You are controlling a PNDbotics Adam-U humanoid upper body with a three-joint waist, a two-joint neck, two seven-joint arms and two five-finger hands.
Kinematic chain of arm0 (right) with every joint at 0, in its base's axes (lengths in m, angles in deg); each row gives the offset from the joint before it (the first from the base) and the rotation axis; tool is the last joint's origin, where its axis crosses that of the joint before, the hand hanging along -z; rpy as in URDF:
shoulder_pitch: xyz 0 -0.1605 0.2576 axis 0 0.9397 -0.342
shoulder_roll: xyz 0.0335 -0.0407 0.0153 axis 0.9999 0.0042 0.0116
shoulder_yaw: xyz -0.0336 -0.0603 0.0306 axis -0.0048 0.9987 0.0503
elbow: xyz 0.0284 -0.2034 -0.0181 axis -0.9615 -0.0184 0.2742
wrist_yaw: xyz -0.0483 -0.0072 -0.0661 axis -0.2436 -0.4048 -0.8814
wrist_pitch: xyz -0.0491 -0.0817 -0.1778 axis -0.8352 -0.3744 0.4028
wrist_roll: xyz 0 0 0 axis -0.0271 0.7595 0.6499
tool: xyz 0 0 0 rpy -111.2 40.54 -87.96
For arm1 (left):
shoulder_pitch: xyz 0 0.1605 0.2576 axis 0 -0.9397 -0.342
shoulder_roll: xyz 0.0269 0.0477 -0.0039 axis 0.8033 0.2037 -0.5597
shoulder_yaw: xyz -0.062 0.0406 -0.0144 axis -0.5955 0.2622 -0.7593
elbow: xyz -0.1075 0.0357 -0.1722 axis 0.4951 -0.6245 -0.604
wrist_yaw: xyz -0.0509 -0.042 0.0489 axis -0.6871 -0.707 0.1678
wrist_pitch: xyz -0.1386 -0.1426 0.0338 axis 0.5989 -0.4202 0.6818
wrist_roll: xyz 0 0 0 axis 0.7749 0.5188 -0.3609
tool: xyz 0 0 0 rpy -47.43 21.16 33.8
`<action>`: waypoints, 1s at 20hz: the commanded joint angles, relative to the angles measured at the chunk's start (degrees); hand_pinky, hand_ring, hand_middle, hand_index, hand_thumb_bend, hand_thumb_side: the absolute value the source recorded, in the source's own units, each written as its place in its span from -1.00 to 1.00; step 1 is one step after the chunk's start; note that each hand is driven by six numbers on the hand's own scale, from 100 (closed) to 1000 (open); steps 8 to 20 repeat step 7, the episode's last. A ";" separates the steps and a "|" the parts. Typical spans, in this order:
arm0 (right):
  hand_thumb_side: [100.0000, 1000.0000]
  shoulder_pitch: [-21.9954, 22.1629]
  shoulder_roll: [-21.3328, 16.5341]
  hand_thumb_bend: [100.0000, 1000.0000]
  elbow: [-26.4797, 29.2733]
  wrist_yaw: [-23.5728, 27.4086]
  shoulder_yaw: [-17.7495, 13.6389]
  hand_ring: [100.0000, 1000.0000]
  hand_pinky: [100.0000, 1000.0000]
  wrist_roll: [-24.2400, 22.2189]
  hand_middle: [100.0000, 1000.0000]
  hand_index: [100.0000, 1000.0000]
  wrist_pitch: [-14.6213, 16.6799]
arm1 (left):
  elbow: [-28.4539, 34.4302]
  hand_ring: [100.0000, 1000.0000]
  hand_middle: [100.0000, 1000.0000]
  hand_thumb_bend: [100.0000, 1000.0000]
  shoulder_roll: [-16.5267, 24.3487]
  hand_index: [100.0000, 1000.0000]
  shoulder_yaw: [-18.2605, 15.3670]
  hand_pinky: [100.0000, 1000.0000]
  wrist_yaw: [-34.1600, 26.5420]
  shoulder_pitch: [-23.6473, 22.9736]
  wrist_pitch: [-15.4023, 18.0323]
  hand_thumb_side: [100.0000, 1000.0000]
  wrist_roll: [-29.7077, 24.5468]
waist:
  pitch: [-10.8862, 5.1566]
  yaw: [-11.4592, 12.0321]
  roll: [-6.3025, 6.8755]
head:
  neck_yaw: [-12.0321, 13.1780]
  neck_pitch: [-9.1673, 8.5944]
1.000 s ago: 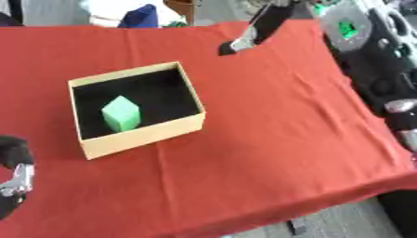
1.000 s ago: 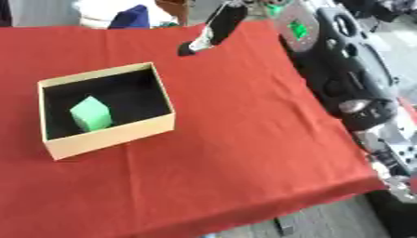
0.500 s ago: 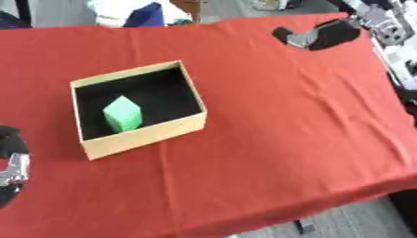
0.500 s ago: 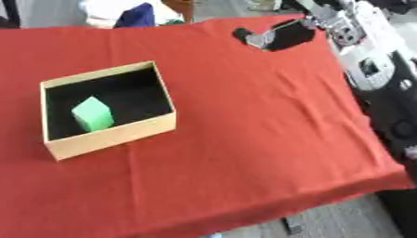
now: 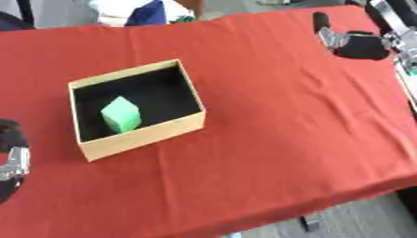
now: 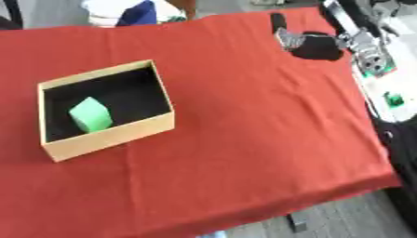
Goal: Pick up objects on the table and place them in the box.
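- Bench (image 5: 277,139) covered with a red cloth, some wrinkles right of centre.
- Box (image 5: 140,135): open cardboard, tan walls, black inside, sits left of centre on the cloth, turned a bit askew.
- Green block (image 5: 121,114) lies inside the box, toward its left-near part, on the black floor, tilted on an edge or corner; can't tell if it touches a wall.
- No other loose objects show on the red cloth.
- Right hand (image 5: 358,42): black with silver parts, at the far right of the bench near its far edge, well above the cloth.
- Right hand fingers: one dark finger (image 5: 321,20) sticks out straight toward the far edge, apart from the palm; the rest is a dark blob, but the hand is fully open. Nothing visible held in it.
- Right hand is well apart from the box and the green block.
- Left hand (image 5: 11,158): only a dark-and-silver bit at the lower left edge, over the bench's left part, touching nothing I can see; fingers' state can't tell.
- Dark and white stuff (image 5: 138,10) beyond the far edge of the bench, blurred.
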 commanded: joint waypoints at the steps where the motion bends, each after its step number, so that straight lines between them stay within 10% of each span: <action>1: -0.30 0.00 0.85 -1.00 2.19 0.74 -1.60 0.57 0.55 0.40 0.96 1.00 -0.33 | 1.73 -0.40 -0.34 -1.00 0.08 0.13 -0.55 0.12 -0.35 0.19 -0.07 -0.23 0.34 | -0.50 -0.23 0.21 | 1.36 0.46; 20: -0.29 1.35 3.08 -1.00 3.78 -0.02 -2.04 0.57 0.54 0.34 0.96 1.00 -1.16 | 2.23 -0.40 -0.34 -1.00 -0.09 0.16 -0.68 0.12 -0.61 0.20 -0.16 -0.23 0.64 | -0.08 -0.41 0.57 | 3.95 0.74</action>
